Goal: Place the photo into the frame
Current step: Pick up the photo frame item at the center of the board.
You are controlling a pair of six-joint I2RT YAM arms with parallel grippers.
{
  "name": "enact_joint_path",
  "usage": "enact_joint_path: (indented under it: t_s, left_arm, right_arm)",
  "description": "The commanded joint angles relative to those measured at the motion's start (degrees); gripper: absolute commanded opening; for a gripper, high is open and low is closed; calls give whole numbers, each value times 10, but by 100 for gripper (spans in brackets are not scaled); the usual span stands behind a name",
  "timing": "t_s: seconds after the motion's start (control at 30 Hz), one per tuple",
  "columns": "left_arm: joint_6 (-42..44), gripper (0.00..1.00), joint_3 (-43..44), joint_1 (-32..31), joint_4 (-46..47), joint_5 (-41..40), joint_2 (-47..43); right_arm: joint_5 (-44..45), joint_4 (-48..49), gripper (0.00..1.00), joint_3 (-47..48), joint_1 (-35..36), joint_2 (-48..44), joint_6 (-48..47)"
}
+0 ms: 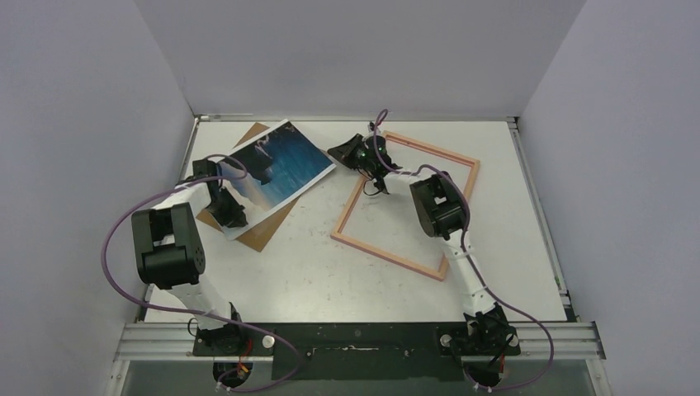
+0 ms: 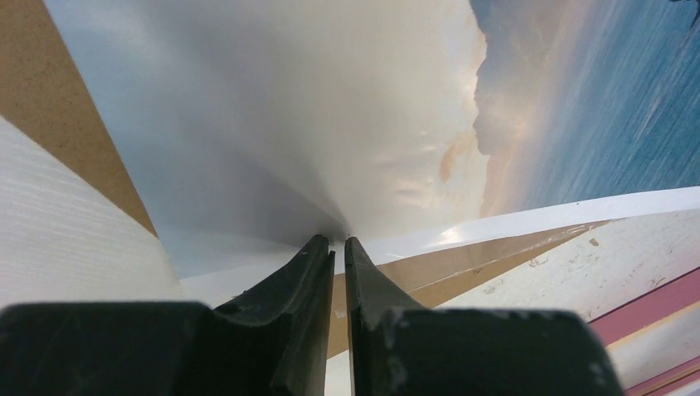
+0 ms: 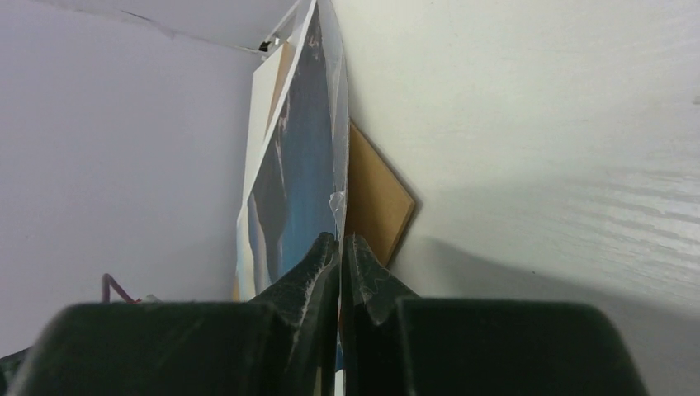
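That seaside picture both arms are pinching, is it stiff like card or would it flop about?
Probably floppy: the photo bows into a curve near the left jaws. Likely very light, since two small pinches at its edges seem to carry it. It may crease easily: its edge looks crinkled just beyond the right jaws.

From my feed I see a white worktop (image 1: pixel 314 272), lightly scuffed and faintly grained, boxed in on three sides by plain pale lilac-grey panels: a back wall (image 1: pixel 355 58), a left wall (image 1: pixel 74 124) and a right wall (image 1: pixel 627 124). The light is even and soft, throwing only faint shadows on the surface. An aluminium rail (image 1: pixel 157 337) runs along the worktop's near edge.
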Motion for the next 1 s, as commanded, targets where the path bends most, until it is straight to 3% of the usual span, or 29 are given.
enact_joint_path:
  t_s: [0.0,0.2,0.43,0.77,0.97]
  left_arm:
    - [-5,11,-27,9,-19,-34,-32]
    - [-15,14,-69,12,5,-86,-129]
    - [-34,18,-114,14,48,-77,-190]
    - [-50,26,-123,29,110,-45,-205]
    - [-73,21,-90,37,55,-80,-116]
  right_arm:
    - [38,-16,0,-9,4,-99,-69]
    - [48,-51,0,-30,-4,-191,-137]
    - [3,-115,0,-19,-6,-267,-193]
    - [29,-243,0,-57,0,-349,-274]
    - [59,-280,0,-72,-9,-388,-301]
